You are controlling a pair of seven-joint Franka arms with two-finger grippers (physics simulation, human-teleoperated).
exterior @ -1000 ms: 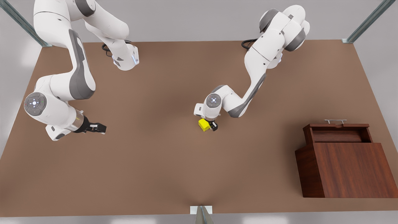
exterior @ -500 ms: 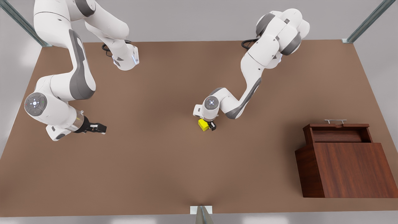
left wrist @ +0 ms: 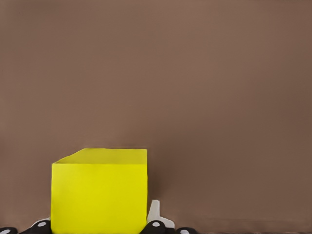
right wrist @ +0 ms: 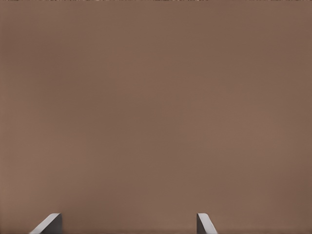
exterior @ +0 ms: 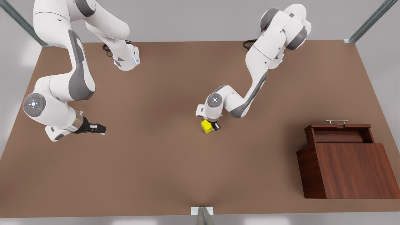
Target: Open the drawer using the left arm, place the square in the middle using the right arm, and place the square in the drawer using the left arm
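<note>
cabinet (exterior: 353,170): boxy reddish-brown wood, standing nearest the camera on the front view's right of the table (exterior: 156,175).

drawer (exterior: 340,133): slid out from the far side of the cabinet, a shallow tray with a thin silver bar handle (exterior: 337,121) on its far edge; nothing yellow lies in it.

square (exterior: 206,126): small bright yellow cube over the middle of the table, well apart from the drawer; whether it rests on the surface or is just clear of it cannot be told. in the left wrist view the square (left wrist: 100,191) sits between the finger parts, one face lit, the brown table beyond it.

left gripper (exterior: 210,126): pointing down at the middle of the table, its fingers pinching the square from two sides; a black fingertip shows just beside the cube on the front view's right.

right gripper (exterior: 99,128): on the front view's left, well apart from the square, waiting high over bare table; its fingers (right wrist: 48,225) stand spread with brown surface between them.
</note>
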